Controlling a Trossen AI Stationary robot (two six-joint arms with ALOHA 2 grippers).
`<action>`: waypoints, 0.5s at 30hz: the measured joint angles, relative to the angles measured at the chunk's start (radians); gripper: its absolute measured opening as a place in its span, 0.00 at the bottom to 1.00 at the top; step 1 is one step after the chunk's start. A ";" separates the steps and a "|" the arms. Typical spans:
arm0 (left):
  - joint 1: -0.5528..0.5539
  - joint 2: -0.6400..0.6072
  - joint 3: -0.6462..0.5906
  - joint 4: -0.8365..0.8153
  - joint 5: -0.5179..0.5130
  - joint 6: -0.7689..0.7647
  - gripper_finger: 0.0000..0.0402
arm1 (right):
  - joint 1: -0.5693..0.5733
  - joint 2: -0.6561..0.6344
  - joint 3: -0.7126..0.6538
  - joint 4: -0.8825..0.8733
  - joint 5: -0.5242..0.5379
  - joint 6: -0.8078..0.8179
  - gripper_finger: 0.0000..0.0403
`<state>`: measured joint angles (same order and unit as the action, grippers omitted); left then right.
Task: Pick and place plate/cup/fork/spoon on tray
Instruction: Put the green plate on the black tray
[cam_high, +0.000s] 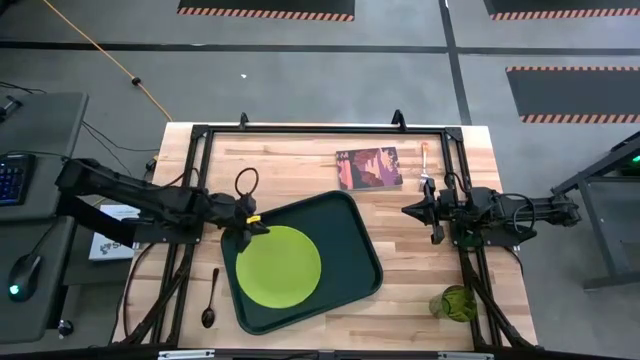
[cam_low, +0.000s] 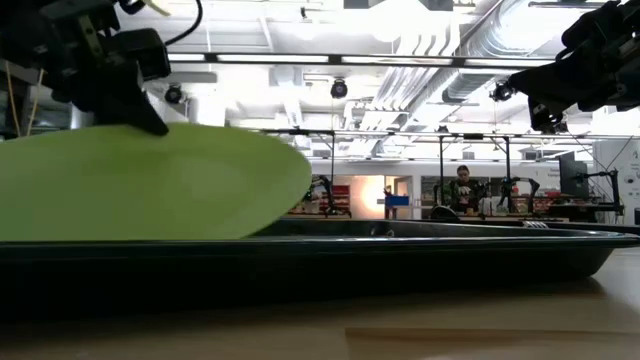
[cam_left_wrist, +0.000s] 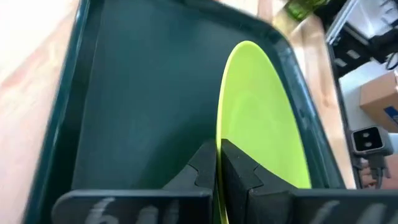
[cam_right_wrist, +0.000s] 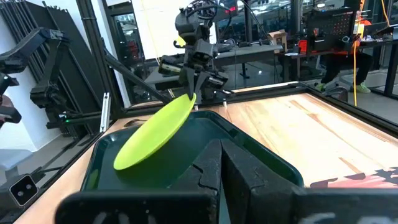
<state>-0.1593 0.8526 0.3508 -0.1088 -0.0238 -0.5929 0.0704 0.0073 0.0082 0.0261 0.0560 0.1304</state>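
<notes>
The lime-green plate (cam_high: 278, 266) is held tilted over the dark-green tray (cam_high: 340, 228) by my left gripper (cam_high: 247, 226), which is shut on its rim. The plate's low edge (cam_right_wrist: 119, 163) is near the tray floor; I cannot tell if it touches. My right gripper (cam_high: 407, 210) is shut and empty, in the air right of the tray. The spoon (cam_high: 210, 300) lies on the table left of the tray. The cup (cam_high: 455, 303) stands at the near right. The orange-handled fork (cam_high: 424, 165) lies at the far right. My left gripper pinches the plate's rim (cam_left_wrist: 222, 134) between its two fingers, at the plate's far-left edge. The fingers (cam_right_wrist: 191, 87) come from above, slanting down. The plate slopes down from the hold toward the table's near right, over the tray.
A reddish picture-covered book (cam_high: 368, 168) lies on the table beyond the tray's far right corner, next to the fork. A black metal frame (cam_high: 200, 135) runs around the tabletop. Bare wood shows between the tray and the right arm.
</notes>
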 joint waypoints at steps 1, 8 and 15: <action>0.000 0.014 0.000 -0.002 0.001 -0.010 0.00 | 0.000 0.000 0.000 0.000 0.000 0.000 0.00; 0.000 0.146 0.001 0.018 0.030 -0.035 0.02 | 0.000 0.000 0.000 0.000 0.000 0.000 0.00; 0.002 0.242 0.001 0.089 0.022 -0.031 0.11 | 0.000 0.000 0.000 0.000 0.000 0.000 0.00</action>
<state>-0.1574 1.0951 0.3515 -0.0199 -0.0015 -0.6239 0.0700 0.0072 0.0079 0.0265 0.0561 0.1306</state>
